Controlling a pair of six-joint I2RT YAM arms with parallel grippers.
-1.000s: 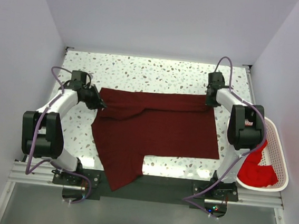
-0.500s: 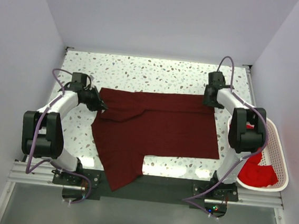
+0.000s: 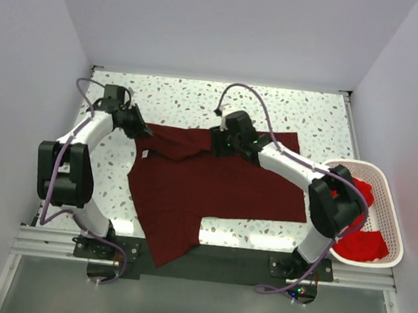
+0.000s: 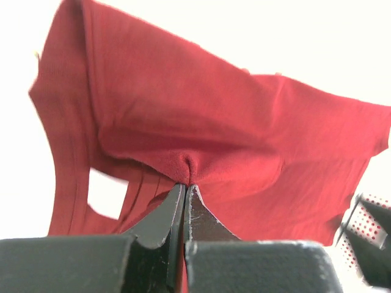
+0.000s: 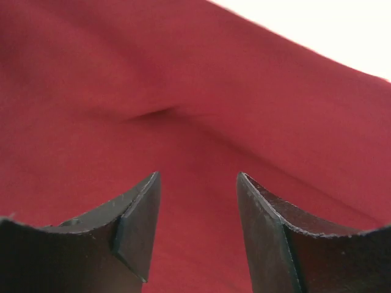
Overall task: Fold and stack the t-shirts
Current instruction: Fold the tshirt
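A dark maroon t-shirt (image 3: 221,187) lies spread on the speckled table, and one part of it hangs over the near edge. My left gripper (image 3: 142,130) is shut on a pinch of the cloth (image 4: 214,122) at the shirt's far left corner; the fabric puckers right at the closed tips (image 4: 185,185). My right gripper (image 3: 220,144) hovers over the middle of the shirt's far edge. It stands open above the cloth (image 5: 183,91), with nothing between its fingers (image 5: 198,183). Brighter red t-shirts (image 3: 360,241) lie bunched in the basket.
A white mesh basket (image 3: 395,219) stands at the table's right edge beside the right arm's base. Bare speckled tabletop (image 3: 199,100) shows beyond the shirt. White walls close in the back and both sides.
My right gripper let go of the shirt's far right corner, opened and swung left to the middle of the far edge. The left gripper shifted slightly away, still pinching the cloth.
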